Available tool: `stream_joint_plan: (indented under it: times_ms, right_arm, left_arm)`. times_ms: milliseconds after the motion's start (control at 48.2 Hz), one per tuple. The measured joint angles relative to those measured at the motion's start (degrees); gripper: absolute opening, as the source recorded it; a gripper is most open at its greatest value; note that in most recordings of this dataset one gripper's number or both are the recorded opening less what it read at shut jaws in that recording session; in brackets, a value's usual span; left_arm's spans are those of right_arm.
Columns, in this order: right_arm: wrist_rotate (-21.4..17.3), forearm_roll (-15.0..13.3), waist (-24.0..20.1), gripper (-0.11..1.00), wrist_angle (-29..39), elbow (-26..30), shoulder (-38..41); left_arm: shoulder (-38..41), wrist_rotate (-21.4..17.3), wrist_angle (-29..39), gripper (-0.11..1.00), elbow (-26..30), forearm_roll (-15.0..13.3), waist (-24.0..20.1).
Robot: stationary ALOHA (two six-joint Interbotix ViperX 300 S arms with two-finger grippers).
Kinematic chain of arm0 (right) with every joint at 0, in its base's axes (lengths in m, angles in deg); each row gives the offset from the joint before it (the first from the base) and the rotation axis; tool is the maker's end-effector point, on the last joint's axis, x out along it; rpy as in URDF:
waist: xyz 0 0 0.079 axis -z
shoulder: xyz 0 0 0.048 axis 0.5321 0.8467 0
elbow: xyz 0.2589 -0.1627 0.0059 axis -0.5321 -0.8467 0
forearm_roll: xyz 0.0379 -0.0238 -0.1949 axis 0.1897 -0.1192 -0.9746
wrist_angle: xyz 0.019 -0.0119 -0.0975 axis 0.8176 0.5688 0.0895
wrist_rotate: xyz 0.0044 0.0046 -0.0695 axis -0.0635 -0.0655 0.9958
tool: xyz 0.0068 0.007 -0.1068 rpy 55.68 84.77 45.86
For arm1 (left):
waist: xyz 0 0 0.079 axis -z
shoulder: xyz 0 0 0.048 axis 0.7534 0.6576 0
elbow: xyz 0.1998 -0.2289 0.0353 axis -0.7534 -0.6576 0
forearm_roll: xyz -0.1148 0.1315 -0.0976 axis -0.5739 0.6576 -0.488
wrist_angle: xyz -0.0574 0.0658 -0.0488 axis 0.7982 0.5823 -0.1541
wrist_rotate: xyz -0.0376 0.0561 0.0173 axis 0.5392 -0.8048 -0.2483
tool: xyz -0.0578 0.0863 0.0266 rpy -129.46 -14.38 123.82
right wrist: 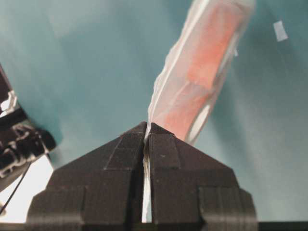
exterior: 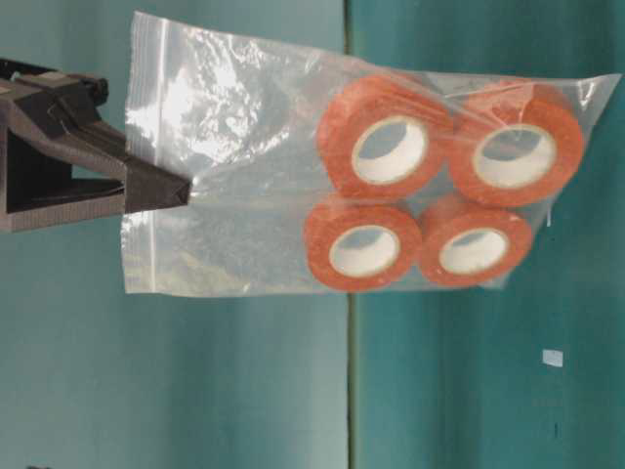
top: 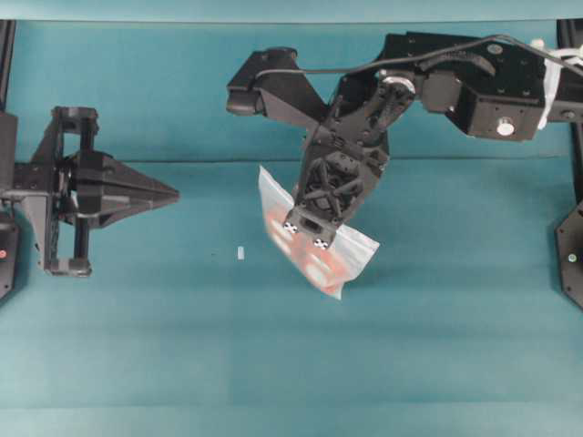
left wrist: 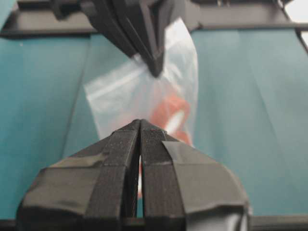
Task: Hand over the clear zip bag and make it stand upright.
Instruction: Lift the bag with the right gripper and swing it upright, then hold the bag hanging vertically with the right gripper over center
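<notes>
My right gripper [top: 308,233] is shut on the zip-seal edge of the clear zip bag [top: 344,261] and holds it in the air over the middle of the table. The table-level view shows the bag [exterior: 249,210] hanging from the gripper [exterior: 182,190], with several orange-red tape rolls [exterior: 387,147] gathered at the end away from the grip. In the right wrist view the bag [right wrist: 204,72] runs away from the closed jaws [right wrist: 147,126], and a strip of plastic shows between them. My left gripper [top: 173,194] is shut and empty at the left, pointing at the bag [left wrist: 120,89] from a distance [left wrist: 140,122].
A small white scrap [top: 240,253] lies on the teal table between the two grippers, also seen as the scrap [right wrist: 280,30] in the right wrist view. The right arm's black body [top: 474,77] spans the upper right. Black frame parts [top: 572,246] stand at the side edges.
</notes>
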Motion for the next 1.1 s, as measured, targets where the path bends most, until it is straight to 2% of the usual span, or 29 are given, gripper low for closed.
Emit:
stream_joint_plan:
  times_ms: [187, 332, 539, 830, 954, 1099]
  right_arm:
    - [0.1, -0.2, 0.1, 0.01, 1.8, 0.2, 0.1]
    - [0.1, -0.2, -0.1, 0.01, 3.6, 0.3, 0.2]
    - [3.0, -1.9, -0.7, 0.01, 5.1, 0.4, 0.3]
    - [6.9, -4.1, -0.7, 0.01, 6.1, 2.2, 1.6]
    - [10.2, -4.6, -0.9, 0.01, 6.6, 2.9, 1.9]
    - [14.0, -5.1, -1.0, 0.01, 6.8, 3.0, 2.4]
  left_arm:
    - [0.2, 1.2, 1.1, -0.01, 0.9, -0.1, 0.5]
    - [1.0, 3.2, 1.3, -0.01, 1.4, 0.0, -0.9]
    - [2.8, 6.5, 1.3, -0.01, 2.1, 0.0, -2.1]
    - [3.6, 6.2, 0.3, 0.0, 2.1, 0.0, -2.0]
    - [3.6, 6.4, 0.1, 0.14, 2.2, 0.0, -2.0]
    - [3.6, 6.5, 0.0, 0.54, 2.1, 0.0, -2.1]
